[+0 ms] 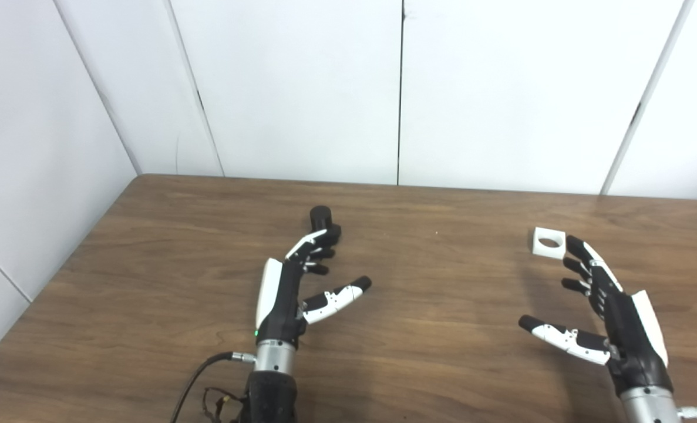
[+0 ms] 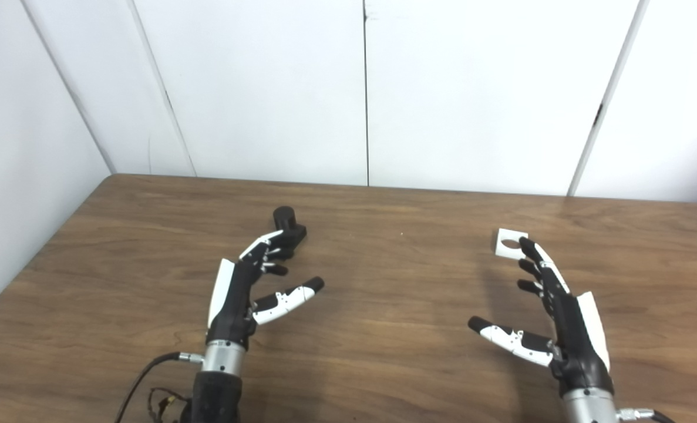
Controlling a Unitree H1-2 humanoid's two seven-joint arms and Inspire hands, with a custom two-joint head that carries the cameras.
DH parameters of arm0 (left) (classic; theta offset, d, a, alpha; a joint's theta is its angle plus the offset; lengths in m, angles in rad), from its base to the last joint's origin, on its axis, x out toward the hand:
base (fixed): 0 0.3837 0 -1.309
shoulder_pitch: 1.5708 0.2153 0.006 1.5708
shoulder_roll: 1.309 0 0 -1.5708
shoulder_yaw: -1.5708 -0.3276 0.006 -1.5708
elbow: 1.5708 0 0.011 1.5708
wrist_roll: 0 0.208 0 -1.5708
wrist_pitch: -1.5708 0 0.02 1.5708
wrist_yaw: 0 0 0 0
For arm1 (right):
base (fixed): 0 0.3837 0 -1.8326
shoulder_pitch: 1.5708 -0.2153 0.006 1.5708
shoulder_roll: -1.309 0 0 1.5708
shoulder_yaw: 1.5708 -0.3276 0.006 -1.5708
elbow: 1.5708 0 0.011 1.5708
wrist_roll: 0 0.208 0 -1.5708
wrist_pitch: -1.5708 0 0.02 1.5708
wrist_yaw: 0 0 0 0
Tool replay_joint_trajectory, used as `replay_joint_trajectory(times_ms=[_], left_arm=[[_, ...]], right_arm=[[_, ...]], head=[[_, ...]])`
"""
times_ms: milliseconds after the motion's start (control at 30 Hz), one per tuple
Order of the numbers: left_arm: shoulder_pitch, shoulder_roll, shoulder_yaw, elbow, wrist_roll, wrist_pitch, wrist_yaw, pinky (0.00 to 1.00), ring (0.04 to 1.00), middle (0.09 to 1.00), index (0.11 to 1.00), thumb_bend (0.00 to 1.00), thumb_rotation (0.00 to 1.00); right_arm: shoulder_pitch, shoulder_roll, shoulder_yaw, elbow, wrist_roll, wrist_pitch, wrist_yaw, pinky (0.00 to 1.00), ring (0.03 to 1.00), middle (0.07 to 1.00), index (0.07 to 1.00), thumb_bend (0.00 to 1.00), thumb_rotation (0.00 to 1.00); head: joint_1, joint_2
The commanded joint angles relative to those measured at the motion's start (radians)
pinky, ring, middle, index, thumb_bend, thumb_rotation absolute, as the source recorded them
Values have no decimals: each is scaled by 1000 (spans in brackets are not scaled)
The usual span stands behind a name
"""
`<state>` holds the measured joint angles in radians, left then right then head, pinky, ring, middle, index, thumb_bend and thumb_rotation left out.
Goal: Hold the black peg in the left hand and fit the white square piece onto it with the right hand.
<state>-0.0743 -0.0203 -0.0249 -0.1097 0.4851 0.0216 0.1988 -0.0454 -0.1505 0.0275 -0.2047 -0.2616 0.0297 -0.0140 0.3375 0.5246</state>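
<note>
Table (image 1: 430,329): brown wood grain, set into a corner of white wall panels (image 1: 301,88); it serves as the landmark for every place below.
Cable (image 1: 198,376): black, running off the left wrist near the table's front edge.
Left robot hand (image 1: 301,282): above the left-centre of the table, palm turned inward, fingers partly curled and holding nothing, thumb stretched out toward the table's middle.
Left fingertips (image 1: 325,238): reaching toward the black peg; from these views I cannot tell whether they touch it or stop just short.
Black peg (image 1: 320,216): a short dark cylinder on the left-centre of the table, farther from the front edge than the left robot hand, on a darker base partly hidden by the fingers.
White square piece (image 1: 548,242): lying flat on the right side of the table, a round hole through its middle.
Right robot hand (image 1: 600,305): above the right side of the table, fingers apart, empty, thumb pointing toward the table's middle.
Right fingertips (image 1: 574,242): just beside the white square piece's right edge; contact looks possible but unclear.
</note>
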Motion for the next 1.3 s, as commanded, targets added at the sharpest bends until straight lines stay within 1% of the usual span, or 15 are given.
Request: replay_joint_trajectory(times_ms=[0,67,200,300,400,500,567,700,800,867,967,1000,1033,1133,1267], left_arm=[[-54,23,-4,-49,73,12,25,652,747,779,738,769,299],[-61,42,-19,-52,130,9,34,632,740,777,742,761,282],[-79,63,-38,-47,236,38,66,611,729,773,743,773,292],[-99,80,-46,-37,310,66,82,604,726,782,741,776,333],[-118,103,-54,-36,374,111,63,624,755,803,761,773,363],[-142,117,-62,-21,429,148,71,640,778,819,760,802,367],[-159,125,-66,-5,460,171,78,676,802,837,759,815,373],[-187,131,-70,32,492,208,99,724,820,847,749,832,369],[-204,128,-73,61,506,232,118,761,844,863,746,829,381],[-216,127,-76,89,518,247,145,789,876,897,740,837,401],[-231,128,-82,131,542,265,190,831,934,955,748,850,454],[-236,129,-84,144,547,270,204,868,975,986,756,866,495],[-239,130,-86,153,548,275,214,873,979,989,757,867,499],[-258,133,-89,193,552,299,237,920,999,1000,767,889,577],[-282,139,-95,237,549,333,236,972,1000,1000,749,892,629]], right_arm=[[-25,3,-1,-36,4,-23,0,777,880,921,909,696,78],[-25,1,-1,-28,8,-33,-1,778,881,921,908,703,95],[-28,-2,2,-24,-1,-35,-1,771,875,918,906,716,130],[-32,-1,1,-20,-3,-38,-4,763,877,914,903,719,122],[-33,1,-1,-23,11,-30,2,784,885,923,910,712,106],[-32,1,-1,-26,18,-30,4,791,883,930,912,706,86],[-32,-1,0,-24,17,-34,5,795,884,930,914,705,83],[-32,-6,3,-21,6,-43,4,767,871,921,904,713,100],[-32,-7,4,-20,5,-42,4,770,870,917,906,716,102],[-31,-8,6,-23,3,-37,6,780,872,918,909,716,112],[-28,-8,6,-31,4,-29,8,777,873,917,909,716,126],[-27,-8,5,-33,5,-28,9,775,870,918,911,719,138],[-27,-8,5,-33,6,-27,10,774,869,919,911,719,140],[-28,-7,3,-36,6,-24,10,772,864,917,908,721,140],[-30,1,2,-45,8,-11,9,780,865,915,905,717,118]], head=[[1,1],[2,2],[3,0],[4,0],[5,-2],[5,-2],[4,-1],[2,0],[-4,0],[-7,1],[-10,1],[-10,1],[-11,1],[-13,3],[-20,4]])
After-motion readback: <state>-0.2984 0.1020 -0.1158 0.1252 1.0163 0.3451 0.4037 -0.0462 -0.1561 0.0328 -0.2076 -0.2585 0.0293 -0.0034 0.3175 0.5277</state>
